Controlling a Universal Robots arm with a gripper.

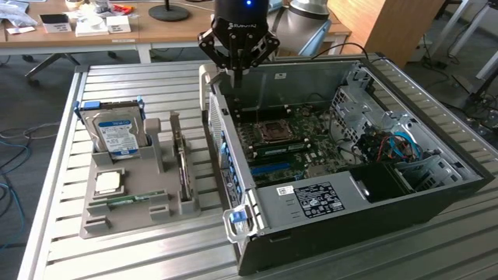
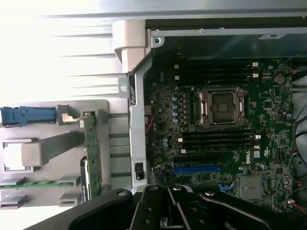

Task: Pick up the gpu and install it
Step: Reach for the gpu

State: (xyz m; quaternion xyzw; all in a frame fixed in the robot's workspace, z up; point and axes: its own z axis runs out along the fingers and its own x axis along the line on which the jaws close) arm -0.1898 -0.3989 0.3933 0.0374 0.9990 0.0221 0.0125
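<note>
1. The gpu (image 1: 182, 158) stands on its long edge in a slot of the grey holder tray (image 1: 116, 224). It is just beside the open computer case (image 1: 374, 192) and apart from the gripper. In the wrist view the gpu (image 2: 91, 148) reads as a thin green strip seen edge-on.
2. I judge that the upright pose is deliberate. It leaves the card's top edge free and both faces reachable, so a two-finger tool can pinch it from above.
3. The same tray keeps the other parts in their own seats. A hard drive (image 1: 116, 137) with a blue-white label stands in a rack at the far end. A processor chip (image 1: 107, 182) lies flat, and a memory stick (image 1: 128, 199) lies in a groove near it.
4. The case lies on its side with the panel off, so the motherboard (image 1: 292, 137) faces up. Its blue expansion slot (image 2: 196, 168) is exposed and empty, probably the seat meant for the card.
5. The gripper (image 1: 237, 74) hangs above the case wall nearest the tray, over the far end of the board. Its fingers are pressed together and pinch nothing.
6. In the wrist view the gripper (image 2: 168, 203) sits over the board's edge, with the holder and card off to one side. The pick-up has not begun.
</note>
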